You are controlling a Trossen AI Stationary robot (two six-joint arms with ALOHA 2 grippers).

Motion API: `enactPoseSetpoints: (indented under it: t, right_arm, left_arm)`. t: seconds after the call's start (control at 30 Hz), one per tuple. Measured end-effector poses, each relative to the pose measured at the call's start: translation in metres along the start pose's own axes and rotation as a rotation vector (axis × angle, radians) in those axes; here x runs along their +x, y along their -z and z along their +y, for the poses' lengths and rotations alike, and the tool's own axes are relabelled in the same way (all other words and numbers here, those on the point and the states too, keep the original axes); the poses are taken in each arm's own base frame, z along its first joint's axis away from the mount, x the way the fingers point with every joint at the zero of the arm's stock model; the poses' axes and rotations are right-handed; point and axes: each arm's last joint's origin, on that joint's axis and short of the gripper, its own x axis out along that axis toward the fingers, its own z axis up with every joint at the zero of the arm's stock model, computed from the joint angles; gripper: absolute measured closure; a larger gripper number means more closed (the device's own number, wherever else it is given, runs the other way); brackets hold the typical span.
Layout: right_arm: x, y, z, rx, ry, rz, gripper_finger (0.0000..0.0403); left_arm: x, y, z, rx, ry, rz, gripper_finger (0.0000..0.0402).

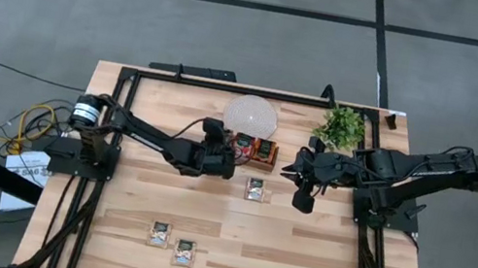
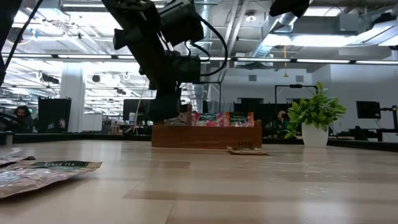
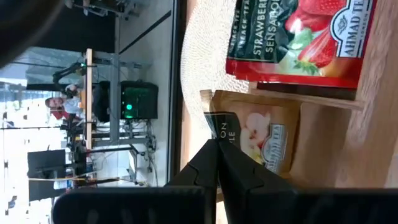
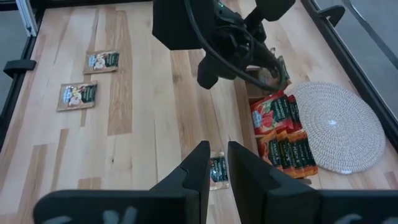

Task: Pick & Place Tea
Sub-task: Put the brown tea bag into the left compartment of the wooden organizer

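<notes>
The left gripper (image 3: 217, 144) is pinching a beige tea packet (image 3: 261, 140) tight over the wooden tray (image 1: 255, 153) at mid-frame; the right gripper (image 4: 214, 163) is hovering slightly open, empty, above a lone sachet (image 1: 256, 189).

3 loose sachets (image 1: 161, 233), 1 tray (image 1: 260, 164)

Wooden tray (image 1: 261, 163), round woven mat (image 1: 252, 115), potted plant (image 1: 341, 127), light wooden table (image 1: 297, 253)

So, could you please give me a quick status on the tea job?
Left claw shut on a beige sachet at the tray. Right claw over a loose sachet, holding nothing. Nothing in the way.
</notes>
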Motion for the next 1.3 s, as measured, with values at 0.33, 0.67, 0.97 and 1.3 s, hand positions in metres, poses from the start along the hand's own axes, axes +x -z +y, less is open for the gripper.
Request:
enactPoseSetpoints:
  t: [0.33,0.67,0.97,1.3]
  right_arm:
    - [-0.0001,-0.0004,0.0001,-0.008,-0.001,-0.004,0.0353]
    - [-0.0001,-0.0004,0.0,-0.008,-0.001,-0.004,0.0353]
    - [-0.0001,-0.0004,0.0,-0.008,-0.001,-0.004,0.0353]
    - [0.0,-0.0008,0.0002,-0.006,-0.002,-0.009,0.0353]
  left_arm:
    - [0.0047,0.0019,0.0053,-0.06,-0.026,0.021,0.0401]
    - [0.0051,0.0014,0.0039,-0.061,0.03,0.003,0.0401]
    - [0.0049,0.0009,0.0027,-0.068,0.069,-0.01,0.0401]
    - [0.0049,0.0009,0.0025,-0.106,0.079,-0.012,0.0397]
